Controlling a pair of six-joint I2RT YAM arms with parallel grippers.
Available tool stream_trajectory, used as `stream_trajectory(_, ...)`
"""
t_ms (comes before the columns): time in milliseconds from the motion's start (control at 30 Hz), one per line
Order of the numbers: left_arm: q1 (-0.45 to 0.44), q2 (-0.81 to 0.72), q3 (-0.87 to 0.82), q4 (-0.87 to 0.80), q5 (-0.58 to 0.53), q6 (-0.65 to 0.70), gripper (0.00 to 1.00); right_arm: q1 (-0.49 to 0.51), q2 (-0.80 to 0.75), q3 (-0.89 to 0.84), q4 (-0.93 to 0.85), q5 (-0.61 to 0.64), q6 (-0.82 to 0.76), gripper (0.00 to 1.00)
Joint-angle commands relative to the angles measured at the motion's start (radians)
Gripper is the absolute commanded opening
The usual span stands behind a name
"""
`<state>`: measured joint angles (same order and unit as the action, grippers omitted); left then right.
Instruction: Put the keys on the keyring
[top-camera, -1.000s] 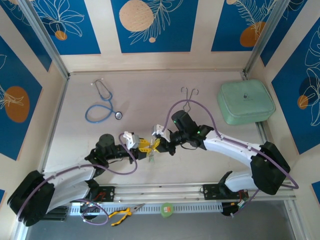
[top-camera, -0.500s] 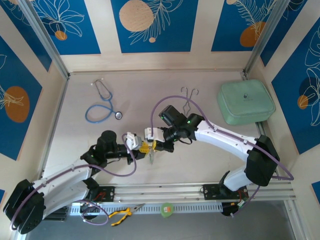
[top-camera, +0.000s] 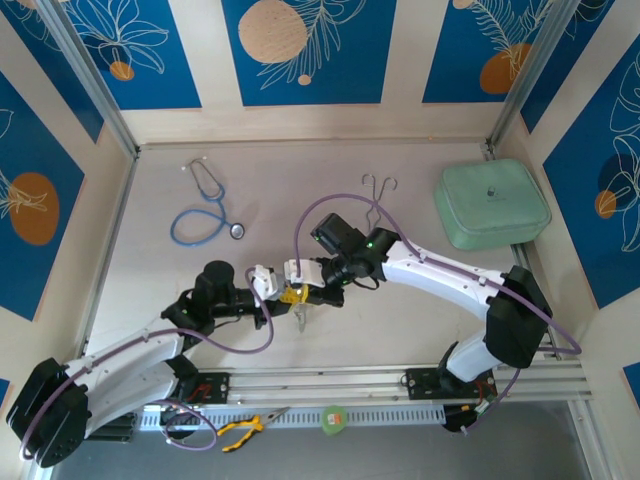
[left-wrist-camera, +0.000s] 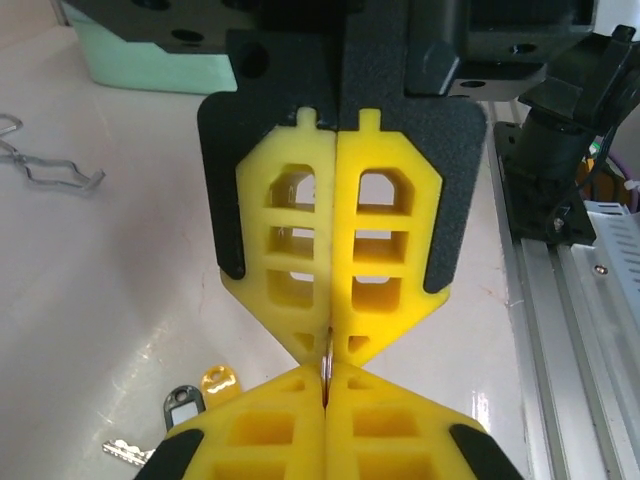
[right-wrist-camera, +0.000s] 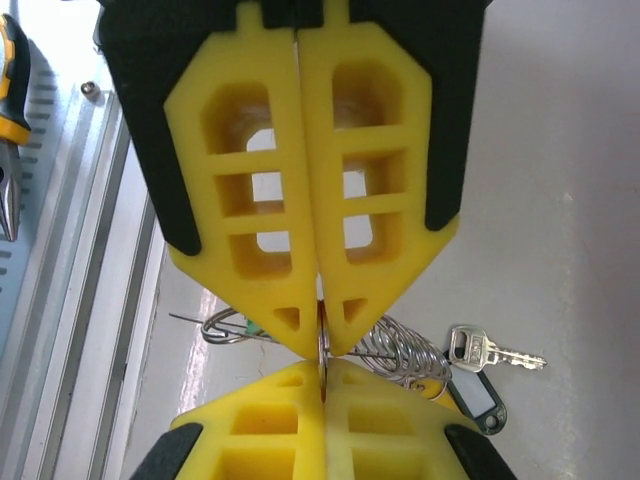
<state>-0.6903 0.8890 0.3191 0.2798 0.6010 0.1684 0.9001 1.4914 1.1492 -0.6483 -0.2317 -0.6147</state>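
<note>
Over the middle of the table (top-camera: 300, 190) you've got the left gripper (left-wrist-camera: 327, 380) and right gripper (right-wrist-camera: 322, 372) both pinched shut tip to tip on the keyring (right-wrist-camera: 222, 327) wire, probably to steady it from both sides, while a silver key (right-wrist-camera: 492, 352) lies loose underneath.

blue-tubed stethoscope (top-camera: 237, 230) at upper left of the table, thin metal forceps (top-camera: 378, 195) near upper centre, mint-green closed case (top-camera: 492, 203) at upper right, yellow-handled pliers (top-camera: 245, 427) on the grey rail (top-camera: 400, 414) at bottom edge, small green round object (top-camera: 333, 418) just right of them, blue floral wall panels (top-camera: 300, 50) around
</note>
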Motion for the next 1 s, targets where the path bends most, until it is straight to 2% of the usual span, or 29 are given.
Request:
stream_trajectory(0,-0.009,-0.014,0.009,0.028,0.011,0.010,0.00,-0.044,-0.078,-0.068,0.132,-0.145,0.075,0.15)
stream_trajectory(67,-0.009,-0.021,-0.014,0.084,0.007,-0.012,0.00,-0.102,-0.139,-0.153,0.239,-0.247,0.140,0.21)
stream_trajectory(167,-0.009,-0.017,-0.060,0.211,0.011,-0.069,0.00,-0.170,-0.213,-0.283,0.401,-0.392,0.212,0.23)
stream_trajectory(267,-0.008,-0.007,-0.096,0.304,0.010,-0.105,0.00,-0.201,-0.245,-0.379,0.498,-0.438,0.249,0.23)
stream_trajectory(600,-0.009,0.022,-0.132,0.446,0.006,-0.176,0.00,-0.160,-0.192,-0.377,0.555,-0.379,0.273,0.24)
stream_trajectory(767,-0.008,0.035,-0.136,0.468,0.016,-0.188,0.00,-0.144,-0.173,-0.371,0.580,-0.342,0.286,0.24)
stream_trajectory(967,-0.008,0.042,-0.137,0.475,0.023,-0.190,0.00,-0.139,-0.159,-0.358,0.577,-0.361,0.289,0.20)
